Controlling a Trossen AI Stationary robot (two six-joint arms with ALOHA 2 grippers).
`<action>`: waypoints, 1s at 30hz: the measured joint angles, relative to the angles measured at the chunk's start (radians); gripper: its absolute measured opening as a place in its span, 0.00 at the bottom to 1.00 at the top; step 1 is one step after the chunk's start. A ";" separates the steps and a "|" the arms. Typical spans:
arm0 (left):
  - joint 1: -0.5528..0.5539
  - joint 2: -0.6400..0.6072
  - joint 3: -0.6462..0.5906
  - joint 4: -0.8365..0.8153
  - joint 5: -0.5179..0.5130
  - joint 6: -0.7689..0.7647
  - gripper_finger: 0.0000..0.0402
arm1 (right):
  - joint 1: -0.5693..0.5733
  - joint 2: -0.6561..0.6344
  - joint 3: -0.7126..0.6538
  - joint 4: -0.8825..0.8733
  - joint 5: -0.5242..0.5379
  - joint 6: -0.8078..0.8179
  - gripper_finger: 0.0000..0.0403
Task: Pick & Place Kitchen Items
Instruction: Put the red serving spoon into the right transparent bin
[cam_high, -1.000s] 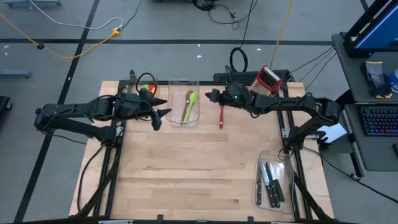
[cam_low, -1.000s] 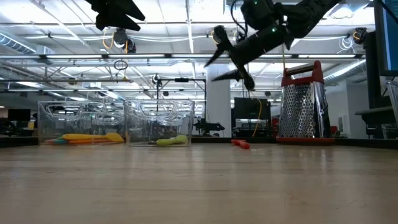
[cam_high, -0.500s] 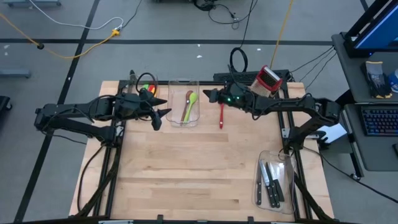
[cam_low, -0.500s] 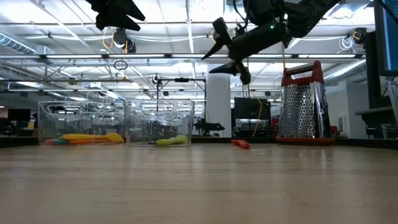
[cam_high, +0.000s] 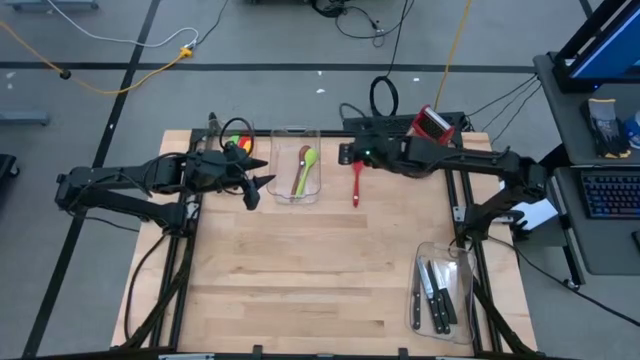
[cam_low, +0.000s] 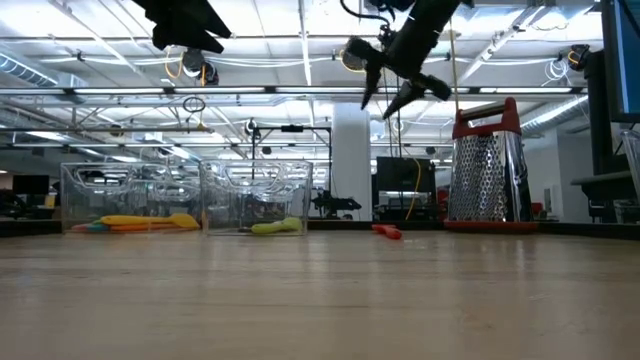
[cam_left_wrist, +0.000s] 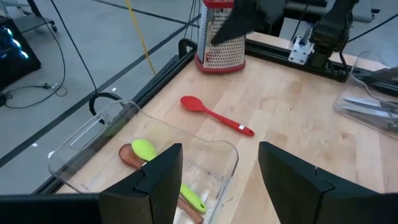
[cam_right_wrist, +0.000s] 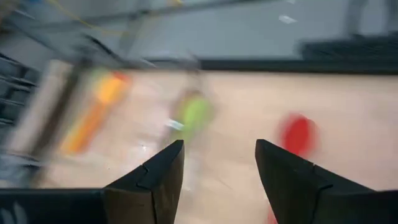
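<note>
High view: we take the red spoon as our landmark; it lies bare on the table, just right of the middle clear bin, which holds a green spoon. The right gripper hangs just beyond the spoon's bowl end, so we judge that the step in hand is the reach for this spoon. The left gripper waits well left of it, on the other side of the bin. The knives lie in a bin far nearer the front edge.

Low view: the right gripper is high above the red spoon, fingers apart and empty. The next move calls for a descent and a close on the handle.

Left wrist view: its fingers stand apart, holding nothing; the red spoon lies between bin and grater.

Right wrist view: everything is smeared; only a red blob suggests the spoon.
</note>
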 joint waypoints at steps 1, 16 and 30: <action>0.000 0.000 0.000 0.000 0.000 0.000 0.53 | 0.000 0.001 0.007 -0.051 0.008 0.016 0.48; 0.000 0.000 0.000 -0.002 0.002 -0.003 0.53 | -0.052 0.210 0.013 -0.189 -0.100 0.147 0.48; 0.000 0.000 0.000 -0.002 0.002 -0.003 0.53 | -0.080 0.322 0.012 -0.144 -0.169 0.100 0.48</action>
